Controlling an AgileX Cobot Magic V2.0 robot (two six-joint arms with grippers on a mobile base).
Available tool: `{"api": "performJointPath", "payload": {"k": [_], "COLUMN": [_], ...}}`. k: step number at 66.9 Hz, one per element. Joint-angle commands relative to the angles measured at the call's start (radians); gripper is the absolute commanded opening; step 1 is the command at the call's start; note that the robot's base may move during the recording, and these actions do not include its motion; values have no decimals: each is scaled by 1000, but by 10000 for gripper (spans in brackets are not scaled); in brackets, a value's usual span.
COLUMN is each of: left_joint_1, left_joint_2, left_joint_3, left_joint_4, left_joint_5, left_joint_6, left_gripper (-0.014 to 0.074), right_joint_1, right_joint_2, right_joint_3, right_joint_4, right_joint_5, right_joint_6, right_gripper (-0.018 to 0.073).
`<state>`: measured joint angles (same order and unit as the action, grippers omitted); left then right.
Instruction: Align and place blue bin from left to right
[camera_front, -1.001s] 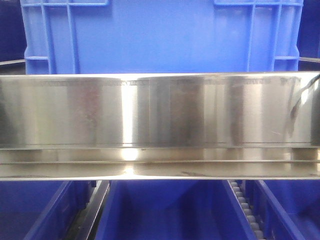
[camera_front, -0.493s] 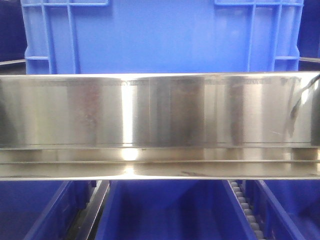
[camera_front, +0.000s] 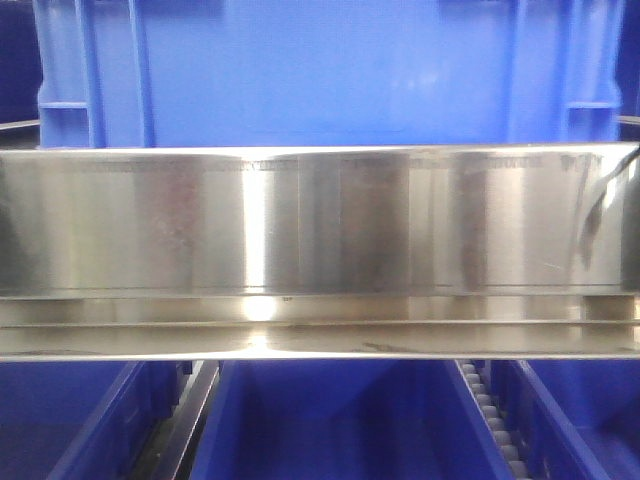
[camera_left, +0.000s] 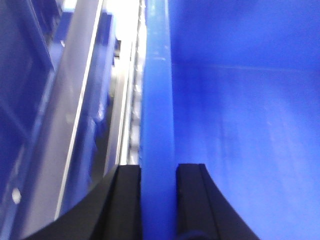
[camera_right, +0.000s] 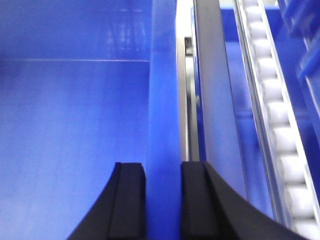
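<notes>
A wide band of brushed stainless-steel shelf beam (camera_front: 320, 220) runs across the whole front view, with bright vertical glints on its face. Behind and above it stands the blue bin (camera_front: 330, 70), a large rectangular crate of glossy bright-blue plastic. Its smooth side wall nearly fills the width of the view, and it has vertical ribs near each corner. Below the beam lie darker blue plastic crates (camera_front: 330, 420), and a track of small white rollers (camera_front: 490, 410) runs between two of them. In the left wrist view the left gripper (camera_left: 158, 172) straddles the bin's upright wall. Its two black fingers (camera_left: 125, 200) are pressed against either face of the rim, clamped on it. The bin's hollow inside opens to the right, and a grey metal rail (camera_left: 75, 110) runs along outside on the left. The right gripper (camera_right: 163, 170) grips the opposite wall in the same manner, one black finger on each face with no gap showing. Here the bin's inside is on the left, while a grey metal strip (camera_right: 210, 100) and a line of white rollers (camera_right: 280, 130) run along outside on the right.
</notes>
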<state>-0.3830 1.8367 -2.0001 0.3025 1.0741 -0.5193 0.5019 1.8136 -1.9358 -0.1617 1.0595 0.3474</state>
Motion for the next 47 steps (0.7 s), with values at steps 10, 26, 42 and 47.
{"api": "performJointPath", "payload": {"k": [10, 26, 42, 47], "left_joint_1": [-46, -123, -176, -207], "left_joint_2": [-96, -136, -209, -234], "left_joint_3": [-10, -10, -8, 15], "left_joint_4": [28, 72, 126, 200], "left_joint_5": [-16, 71, 120, 147], "left_joint_6": [-3, -16, -82, -130], "left_gripper": [-111, -111, -111, -111], "right_joint_1": [27, 98, 134, 169], "right_joint_2": [-92, -181, -251, -288], "right_joint_3": [-8, -8, 23, 79], "right_joint_4": [-31, -85, -105, -164], "right_joint_5": [-22, 3, 44, 28], "right_joint_6": [22, 81, 149, 198], "right_gripper": [-70, -70, -70, -70]}}
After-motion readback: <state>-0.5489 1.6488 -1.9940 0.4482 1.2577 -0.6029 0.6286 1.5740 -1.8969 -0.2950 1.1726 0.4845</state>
